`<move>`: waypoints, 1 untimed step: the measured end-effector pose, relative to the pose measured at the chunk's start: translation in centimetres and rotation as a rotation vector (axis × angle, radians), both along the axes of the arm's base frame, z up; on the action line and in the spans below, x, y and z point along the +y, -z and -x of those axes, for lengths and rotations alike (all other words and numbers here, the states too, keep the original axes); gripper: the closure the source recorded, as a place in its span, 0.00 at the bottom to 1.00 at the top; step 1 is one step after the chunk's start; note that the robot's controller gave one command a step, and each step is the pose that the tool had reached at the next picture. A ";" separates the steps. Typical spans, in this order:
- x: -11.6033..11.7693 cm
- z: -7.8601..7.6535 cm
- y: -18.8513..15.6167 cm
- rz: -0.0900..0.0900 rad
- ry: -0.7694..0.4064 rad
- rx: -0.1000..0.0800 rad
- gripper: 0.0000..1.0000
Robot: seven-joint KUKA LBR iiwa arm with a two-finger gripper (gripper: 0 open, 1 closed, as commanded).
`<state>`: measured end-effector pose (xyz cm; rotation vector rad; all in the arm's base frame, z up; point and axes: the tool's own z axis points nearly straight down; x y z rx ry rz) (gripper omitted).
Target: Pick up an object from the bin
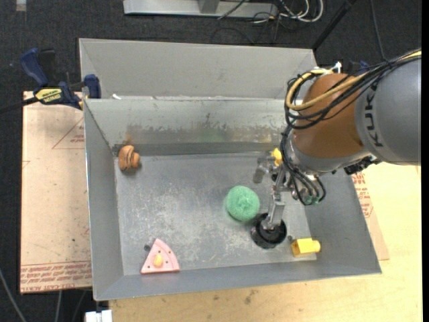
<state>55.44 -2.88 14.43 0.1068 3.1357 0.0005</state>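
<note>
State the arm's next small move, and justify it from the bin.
Probably a short straight descent: the gripper sits low over a black round thing, with the green ball close on one side and the yellow block on the other, so sideways drift risks nudging them.

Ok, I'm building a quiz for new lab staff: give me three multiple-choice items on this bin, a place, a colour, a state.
1. Seen in the camera view, the pink wedge lies in the bin's: A lower-left corner; B upper-right corner; C centre.
2. The small block right of the hand is: A red; B yellow; C blue.
3. The green ball is: A lifted clear; B outside the bin; C resting on the bin floor.
1A: it lies by that corner. 2B: plainly yellow. 3C: it sits on the floor beside the hand.
</note>
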 end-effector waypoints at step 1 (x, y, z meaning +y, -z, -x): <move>-2.3 1.7 1.7 -0.004 0.011 0.005 0.00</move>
